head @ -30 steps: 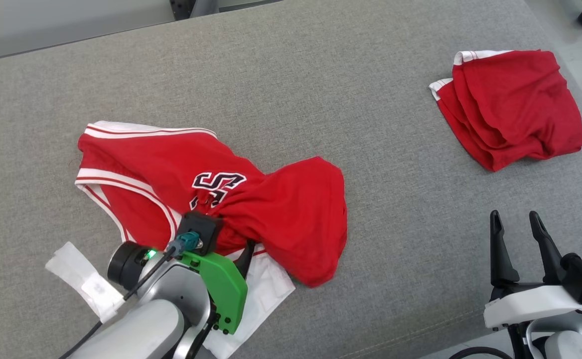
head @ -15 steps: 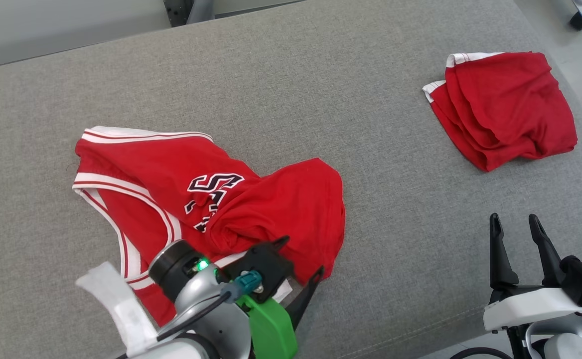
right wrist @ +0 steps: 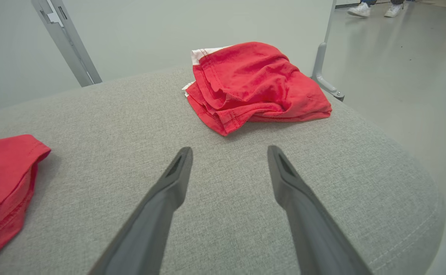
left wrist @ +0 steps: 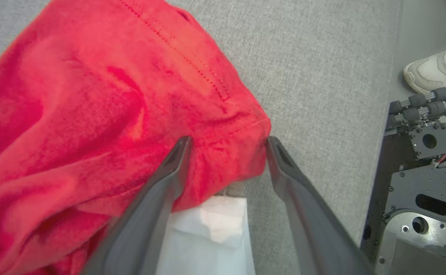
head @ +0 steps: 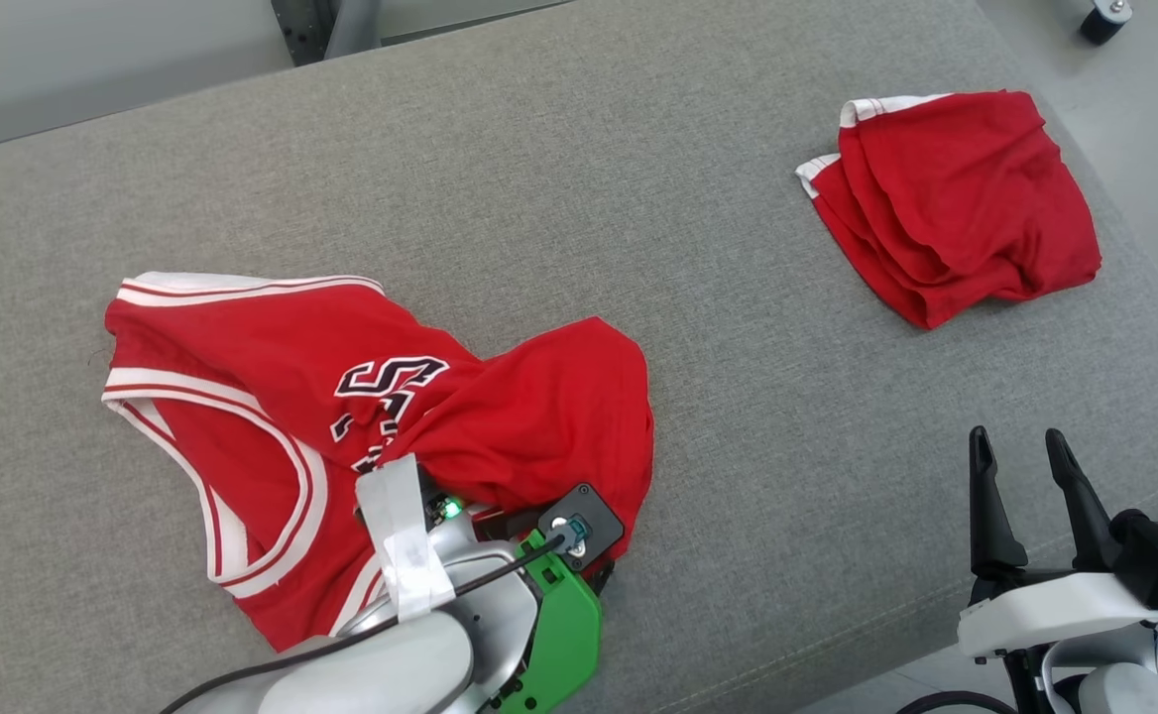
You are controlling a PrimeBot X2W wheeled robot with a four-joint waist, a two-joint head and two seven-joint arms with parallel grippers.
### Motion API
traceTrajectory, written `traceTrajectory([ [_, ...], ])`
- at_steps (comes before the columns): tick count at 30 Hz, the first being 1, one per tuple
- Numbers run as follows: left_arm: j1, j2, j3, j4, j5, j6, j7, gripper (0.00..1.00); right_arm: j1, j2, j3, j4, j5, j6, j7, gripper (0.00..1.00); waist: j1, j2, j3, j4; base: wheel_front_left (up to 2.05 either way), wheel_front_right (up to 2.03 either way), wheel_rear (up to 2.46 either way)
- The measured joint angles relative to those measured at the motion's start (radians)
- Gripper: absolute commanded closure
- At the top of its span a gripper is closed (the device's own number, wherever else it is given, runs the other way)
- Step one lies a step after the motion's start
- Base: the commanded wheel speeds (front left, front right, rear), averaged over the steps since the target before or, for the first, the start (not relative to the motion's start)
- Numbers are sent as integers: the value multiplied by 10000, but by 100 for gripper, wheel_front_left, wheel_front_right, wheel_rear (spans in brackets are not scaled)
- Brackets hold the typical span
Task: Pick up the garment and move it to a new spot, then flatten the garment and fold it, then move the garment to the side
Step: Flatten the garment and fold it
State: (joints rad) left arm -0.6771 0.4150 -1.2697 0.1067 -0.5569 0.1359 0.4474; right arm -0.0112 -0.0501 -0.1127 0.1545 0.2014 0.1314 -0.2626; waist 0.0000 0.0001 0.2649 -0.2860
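L gripper open astride jersey hem, nr cushion front edge.

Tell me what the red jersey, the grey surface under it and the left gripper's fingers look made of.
Red jersey: soft knit fabric, matte; fine mesh texture and a stitched hem show.
Grey surface: woven upholstery cloth, heathered and matte, probably padded given its rounded edge.
Left gripper fingers: smooth dark grey, matte; likely moulded plastic or rubber, unclear which.
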Motion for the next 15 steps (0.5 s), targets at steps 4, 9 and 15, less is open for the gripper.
traceTrajectory([
  [4, 43, -155, -12, 523, -35, -186, -105, 100, 19, 0, 4, 13, 73, 0, 0, 0, 0, 0, -51, -51, 0, 0, 0],
  [9, 78, -384, 40, 642, -146, -249, -357, 100, 29, 0, -54, 12, 81, 0, 0, 0, 0, 0, -84, 12, 0, 0, 0],
  [15, 148, -759, 706, 608, -803, -165, -1035, 100, 25, 2, -65, 21, 56, 0, 0, 0, 0, 0, -172, 77, 0, 0, 0],
])
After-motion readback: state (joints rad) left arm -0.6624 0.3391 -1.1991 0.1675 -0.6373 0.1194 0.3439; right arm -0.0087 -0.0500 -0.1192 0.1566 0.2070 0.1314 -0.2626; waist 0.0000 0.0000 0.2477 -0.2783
